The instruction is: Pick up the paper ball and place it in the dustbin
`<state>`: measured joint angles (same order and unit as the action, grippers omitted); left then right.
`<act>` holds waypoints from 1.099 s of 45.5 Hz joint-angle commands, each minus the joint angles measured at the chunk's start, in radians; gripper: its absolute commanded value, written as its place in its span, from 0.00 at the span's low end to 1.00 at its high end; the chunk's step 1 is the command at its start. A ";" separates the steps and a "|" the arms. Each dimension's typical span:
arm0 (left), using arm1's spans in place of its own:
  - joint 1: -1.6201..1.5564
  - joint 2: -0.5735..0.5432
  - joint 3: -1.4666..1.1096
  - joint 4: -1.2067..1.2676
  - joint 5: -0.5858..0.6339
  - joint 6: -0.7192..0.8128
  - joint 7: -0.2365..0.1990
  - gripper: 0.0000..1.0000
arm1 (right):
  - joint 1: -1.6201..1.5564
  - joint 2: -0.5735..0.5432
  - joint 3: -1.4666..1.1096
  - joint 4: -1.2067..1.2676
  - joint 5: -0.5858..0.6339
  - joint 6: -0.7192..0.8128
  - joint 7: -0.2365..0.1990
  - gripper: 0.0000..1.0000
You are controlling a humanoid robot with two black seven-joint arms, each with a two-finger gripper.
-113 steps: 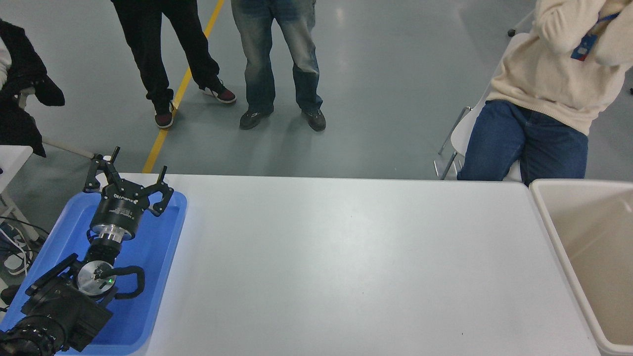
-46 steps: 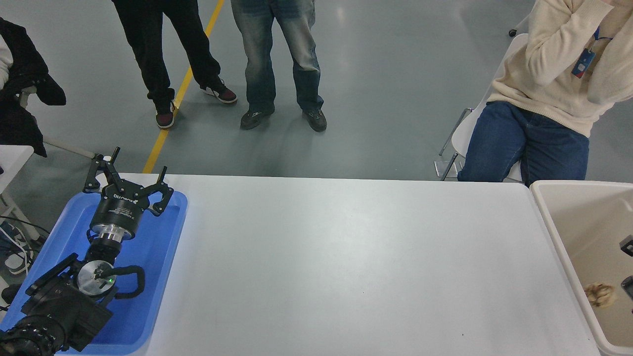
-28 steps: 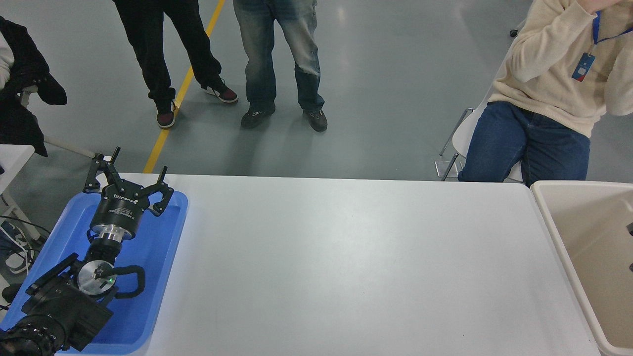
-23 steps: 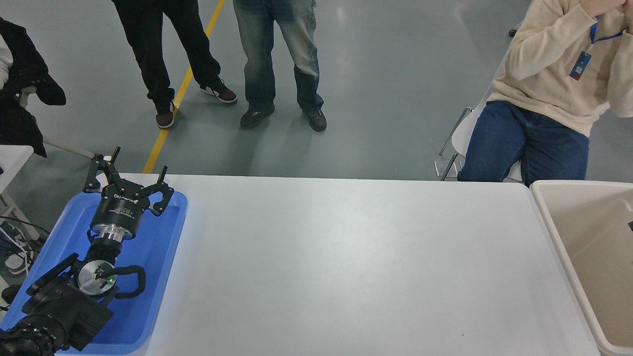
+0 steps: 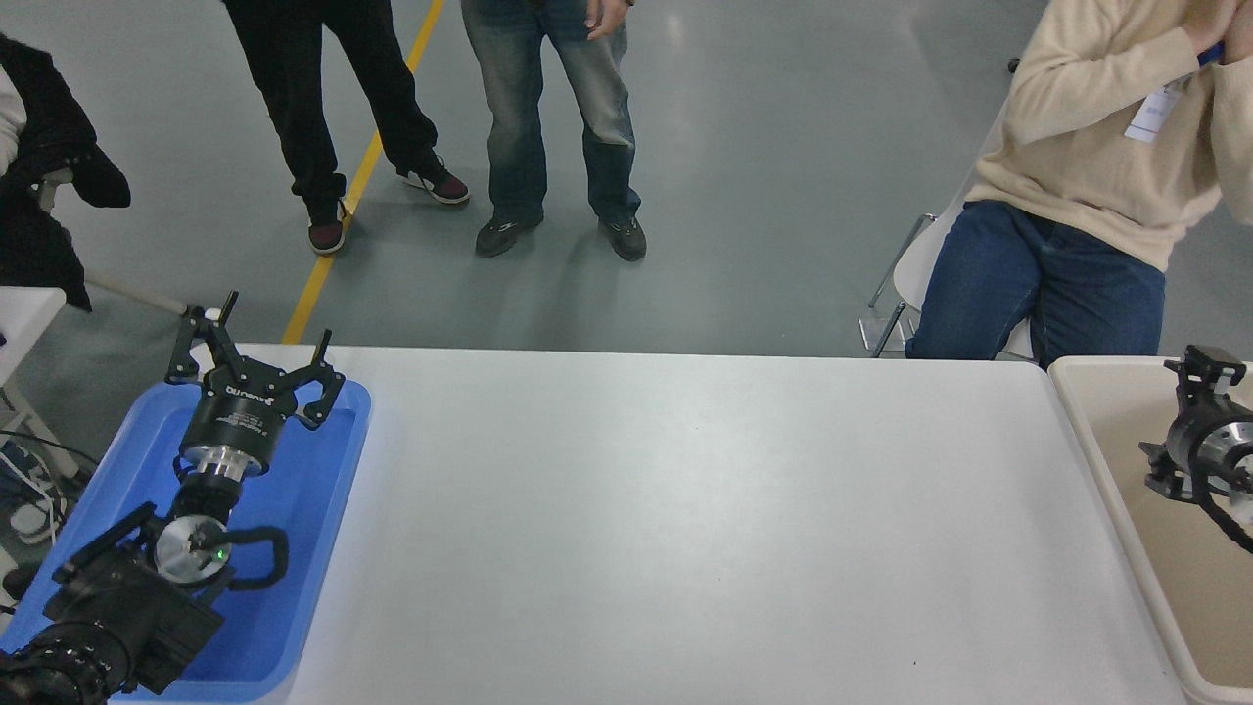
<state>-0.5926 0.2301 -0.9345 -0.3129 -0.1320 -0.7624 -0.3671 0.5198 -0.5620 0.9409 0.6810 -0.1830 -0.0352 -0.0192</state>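
Observation:
The beige dustbin (image 5: 1124, 519) stands at the table's right end, cut off by the picture's edge. The paper ball is not in view; what shows of the bin's inside is bare. My right arm comes in from the right edge, and its gripper end (image 5: 1199, 455) hangs over the bin's far part, only partly in the picture. My left gripper (image 5: 256, 357) is open and empty, parked over the blue tray (image 5: 323, 548) at the lower left.
The white table (image 5: 685, 529) spans the middle. Two people stand on the grey floor beyond its far edge. A person in a cream sweater (image 5: 1087, 147) sits on a white chair at the far right corner, close to the bin.
One second ago the paper ball lay in the bin by the right edge; it then left the view. My right arm, almost out of view half a second ago, has come in over the bin.

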 commanded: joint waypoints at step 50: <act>-0.001 0.000 0.000 0.000 0.000 0.000 0.000 1.00 | -0.152 0.375 0.162 0.147 -0.110 0.121 0.548 1.00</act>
<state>-0.5937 0.2301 -0.9343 -0.3129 -0.1319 -0.7629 -0.3666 0.3663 -0.1969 1.1062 0.8201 -0.3176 0.0777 0.5296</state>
